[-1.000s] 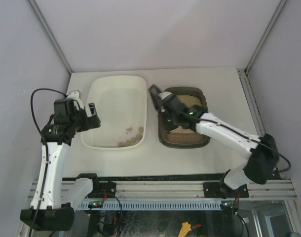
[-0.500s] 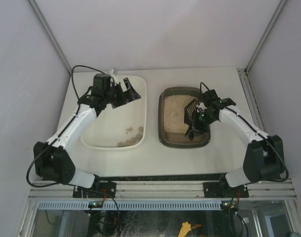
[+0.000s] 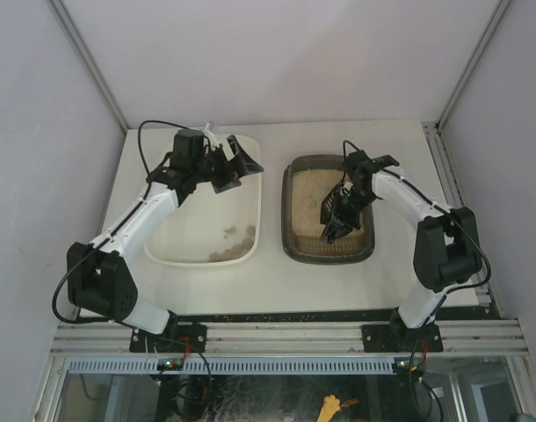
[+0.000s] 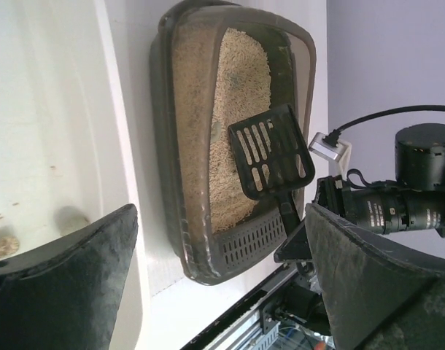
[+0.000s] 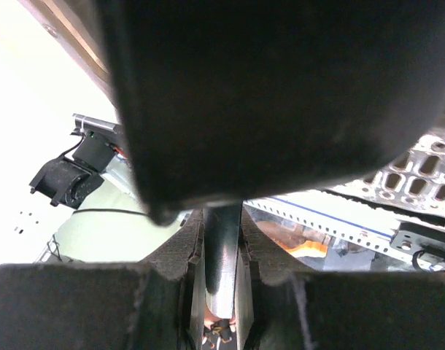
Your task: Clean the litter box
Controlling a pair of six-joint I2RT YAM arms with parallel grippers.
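Litter box (image 3: 328, 254), a small dark grey-brown translucent plastic tray holding beige sandy litter, on the right half of the white worktop (image 3: 277, 286).
A black slotted plastic scoop (image 4: 270, 149) is over the litter with its blade toward the far end, its handle clamped in the closed right tool (image 5: 221, 244). Just beside the tray on its left stands a larger cream-white rectangular plastic tub (image 3: 155, 251) with brownish clumps (image 3: 233, 234) in its near right corner. The left tool (image 3: 239, 165) hovers over the tub's far right corner, jaws spread wide and empty.

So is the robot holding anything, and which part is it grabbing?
The right gripper holds the black scoop by its handle, over the litter box. The left gripper is open, holding nothing.
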